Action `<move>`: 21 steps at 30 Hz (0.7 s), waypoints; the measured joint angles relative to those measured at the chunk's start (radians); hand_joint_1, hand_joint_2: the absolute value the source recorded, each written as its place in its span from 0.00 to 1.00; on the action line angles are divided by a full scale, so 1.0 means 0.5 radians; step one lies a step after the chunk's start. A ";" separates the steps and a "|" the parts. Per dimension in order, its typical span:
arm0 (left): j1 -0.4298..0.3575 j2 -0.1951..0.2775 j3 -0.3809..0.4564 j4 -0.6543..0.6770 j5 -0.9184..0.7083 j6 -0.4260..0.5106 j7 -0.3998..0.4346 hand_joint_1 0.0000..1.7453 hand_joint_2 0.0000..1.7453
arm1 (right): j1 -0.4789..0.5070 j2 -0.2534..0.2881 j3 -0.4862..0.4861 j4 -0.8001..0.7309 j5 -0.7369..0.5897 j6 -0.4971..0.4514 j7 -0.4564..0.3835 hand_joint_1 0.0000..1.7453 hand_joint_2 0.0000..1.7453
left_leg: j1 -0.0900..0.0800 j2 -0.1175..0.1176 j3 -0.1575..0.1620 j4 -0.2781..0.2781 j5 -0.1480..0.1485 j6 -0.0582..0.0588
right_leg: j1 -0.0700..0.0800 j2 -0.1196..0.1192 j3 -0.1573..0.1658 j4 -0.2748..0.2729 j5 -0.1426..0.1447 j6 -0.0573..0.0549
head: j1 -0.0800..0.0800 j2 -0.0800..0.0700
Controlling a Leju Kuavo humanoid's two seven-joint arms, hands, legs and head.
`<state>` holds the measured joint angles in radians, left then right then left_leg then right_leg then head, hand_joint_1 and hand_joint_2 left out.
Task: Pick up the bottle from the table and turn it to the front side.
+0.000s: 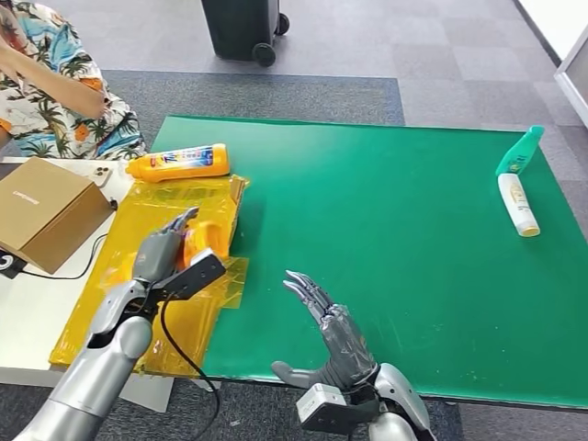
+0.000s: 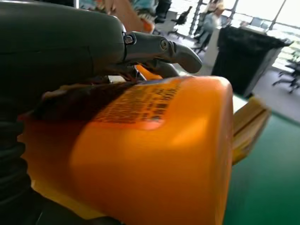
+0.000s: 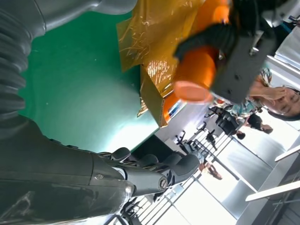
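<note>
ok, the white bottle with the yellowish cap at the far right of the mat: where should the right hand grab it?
Judging by its pose, grip the white bottle across the middle of its body, from above. It lies flat on the green mat, yellowish cap pointing toward the near edge, long sides free. The right hand is open, well short of it.

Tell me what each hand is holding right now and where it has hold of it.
The left hand grips an orange bottle around its body, fingers wrapped over the printed label side. The right hand holds nothing, its fingers apart.
</note>
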<state>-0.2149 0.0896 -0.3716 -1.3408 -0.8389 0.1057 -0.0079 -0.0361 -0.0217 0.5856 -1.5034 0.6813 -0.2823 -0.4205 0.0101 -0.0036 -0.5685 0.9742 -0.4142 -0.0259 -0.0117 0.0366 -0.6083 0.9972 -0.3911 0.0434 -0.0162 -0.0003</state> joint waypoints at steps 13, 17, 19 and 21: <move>0.121 -0.079 0.106 0.098 -0.038 0.061 -0.041 0.00 1.00 | -0.019 0.001 0.001 0.000 -0.001 0.008 0.006 0.00 1.00 | 0.000 -0.009 -0.024 0.000 0.006 0.007 | 0.000 -0.013 -0.014 -0.001 -0.001 0.003 | 0.001 0.000; 0.129 -0.103 0.128 0.097 -0.060 0.146 -0.063 0.00 1.00 | -0.020 0.001 0.002 0.000 0.000 0.009 0.007 0.00 1.00 | 0.000 -0.010 -0.025 0.000 0.006 0.007 | 0.001 -0.013 -0.015 -0.001 -0.001 0.003 | 0.000 0.000; 0.141 -0.123 0.147 0.083 -0.054 0.224 -0.109 0.00 1.00 | -0.021 0.001 0.003 0.000 0.001 0.009 0.008 0.00 1.00 | 0.000 -0.010 -0.025 0.000 0.006 0.007 | 0.001 -0.013 -0.015 -0.001 -0.001 0.003 | 0.001 0.000; 0.169 -0.150 0.165 0.037 0.006 0.368 -0.233 0.00 1.00 | -0.022 0.001 0.005 0.000 0.002 0.009 0.010 0.00 1.00 | 0.000 -0.010 -0.025 0.000 0.006 0.007 | 0.001 -0.013 -0.015 -0.001 -0.001 0.003 | 0.001 0.000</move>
<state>-0.1303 0.0147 -0.2892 -1.3224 -0.8359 0.2898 -0.1243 -0.0471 -0.0214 0.5881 -1.5034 0.6823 -0.2779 -0.4155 0.0104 -0.0084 -0.5811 0.9744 -0.4111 -0.0224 -0.0114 0.0303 -0.6159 0.9969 -0.3914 0.0447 -0.0159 -0.0003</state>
